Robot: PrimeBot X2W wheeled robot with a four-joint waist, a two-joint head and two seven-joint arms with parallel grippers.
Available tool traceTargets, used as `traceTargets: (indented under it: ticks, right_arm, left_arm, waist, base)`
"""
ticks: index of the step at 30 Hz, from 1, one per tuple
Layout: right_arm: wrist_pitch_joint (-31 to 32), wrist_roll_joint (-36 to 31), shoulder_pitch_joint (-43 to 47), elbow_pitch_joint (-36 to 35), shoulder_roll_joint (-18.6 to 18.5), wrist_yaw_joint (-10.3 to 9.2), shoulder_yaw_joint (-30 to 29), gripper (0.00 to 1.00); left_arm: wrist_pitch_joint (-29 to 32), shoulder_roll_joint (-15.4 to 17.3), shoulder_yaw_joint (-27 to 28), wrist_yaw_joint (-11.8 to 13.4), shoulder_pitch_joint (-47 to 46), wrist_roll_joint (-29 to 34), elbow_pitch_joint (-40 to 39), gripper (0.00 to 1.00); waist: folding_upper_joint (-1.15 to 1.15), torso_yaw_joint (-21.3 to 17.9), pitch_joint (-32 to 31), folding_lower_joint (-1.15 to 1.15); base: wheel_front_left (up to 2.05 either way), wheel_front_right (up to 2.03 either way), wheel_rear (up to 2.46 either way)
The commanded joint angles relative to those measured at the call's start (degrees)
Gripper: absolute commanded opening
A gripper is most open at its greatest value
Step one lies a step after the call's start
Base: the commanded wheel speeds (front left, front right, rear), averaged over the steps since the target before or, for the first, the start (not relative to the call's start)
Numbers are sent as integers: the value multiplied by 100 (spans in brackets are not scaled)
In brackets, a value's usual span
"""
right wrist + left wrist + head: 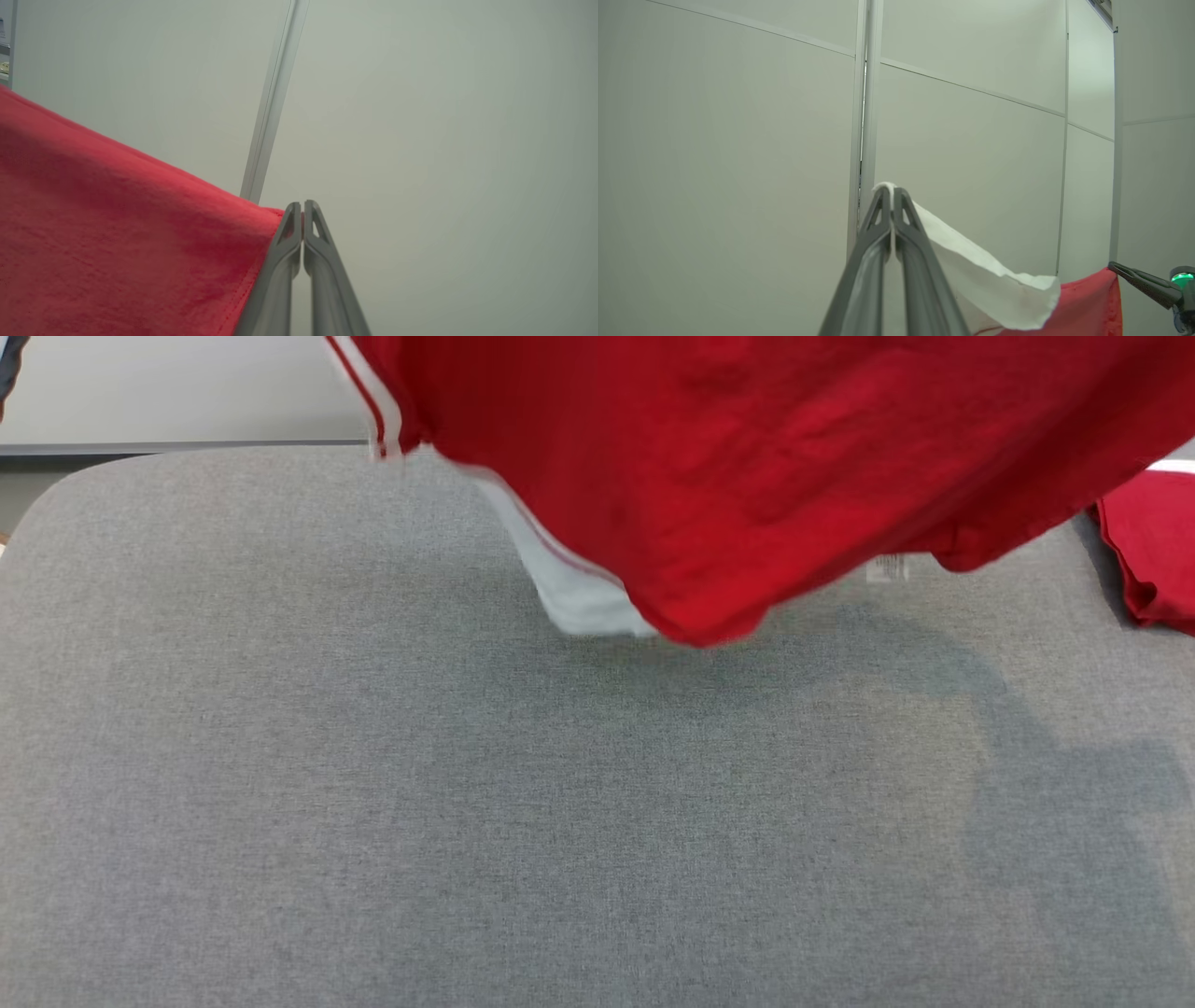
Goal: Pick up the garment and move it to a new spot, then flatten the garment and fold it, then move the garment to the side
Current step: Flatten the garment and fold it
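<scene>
The garment [747, 476] is red with white trim and hangs in the air above the grey table [373, 803]; its lowest fold dangles just over the far middle of the cloth top. My left gripper [892, 191] is shut on a white edge of the garment [985, 275], held high in front of a pale wall. My right gripper [302, 205] is shut on a red corner of the garment [117, 224], which drapes away to the left in that view. The right gripper's fingers [1143, 282] also appear at the far right in the left wrist view, pinching the red cloth.
A second red cloth [1153, 560] lies folded at the table's far right edge. The table's rounded far-left corner [65, 485] meets a pale wall [187, 383]. The garment casts a broad shadow [840, 663] on the table.
</scene>
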Motion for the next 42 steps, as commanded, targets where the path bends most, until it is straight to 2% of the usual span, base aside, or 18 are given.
traceTargets:
  ticks: [1,5,9,12,18,21,23,28,31,35,38,40,42]
  right_arm:
    - [-17,56,-71,52,-9,-13,31,0]
    - [51,49,-338,213,185,-13,206,0]
    - [128,-167,-972,613,635,-13,497,0]
    - [29,-433,-1572,1085,1060,-13,717,0]
    - [-903,-1035,-2569,2040,1579,-13,570,0]
    - [-1446,-1194,-2681,2302,1606,-13,510,0]
    - [-1628,-1171,-2510,2358,1545,-13,554,0]
    - [-1777,-864,-1781,2130,1307,-13,735,0]
    - [-1813,-590,-933,1801,1027,-13,900,0]
    - [-1851,-299,410,1541,832,-13,864,0]
    - [-1883,-139,1364,1492,886,-13,642,0]
    - [-1887,-115,1964,1502,949,-13,465,0]
    - [-1886,-118,2562,1455,1042,-14,264,0]
  left_arm:
    - [15,2,-9,-30,-63,40,65,0]
    - [121,15,-83,-50,-160,55,237,0]
    - [-55,5,-228,-141,-476,401,636,0]
    - [-355,-114,-376,-368,-925,735,1134,0]
    - [-1476,-475,-426,-810,-1819,1184,1932,0]
    - [-1955,-537,-432,-945,-1895,1119,2042,0]
    - [-2126,-454,-478,-994,-1689,1003,1957,0]
    - [-2104,-129,-593,-1030,-632,477,1281,0]
    - [-1946,246,-621,-1003,755,-60,449,0]
    - [-2095,660,-760,-661,3065,-504,-591,0]
    - [-2425,661,-781,-486,4599,-775,-972,0]
    - [-2547,528,-765,-372,5409,-767,-1075,0]
    - [-2594,392,-759,-391,6056,-669,-1063,0]
  waist:
    - [0,-18,45,0]
    - [0,-104,256,0]
    - [0,-233,684,0]
    - [0,-313,1079,0]
    - [0,-313,1659,0]
    - [0,-265,1650,0]
    - [0,-238,1553,0]
    - [0,-165,1312,0]
    - [0,-126,1163,0]
    - [0,-85,1029,0]
    - [0,-71,970,0]
    - [0,-58,918,0]
    - [0,-37,862,0]
  base:
    - [0,0,0]
    - [0,0,0]
    - [0,0,0]
    - [0,0,0]
    - [0,0,0]
    - [0,0,0]
    - [0,0,0]
    - [0,0,0]
    - [0,0,0]
    - [0,0,0]
    - [0,0,0]
    - [0,0,0]
    - [0,0,0]
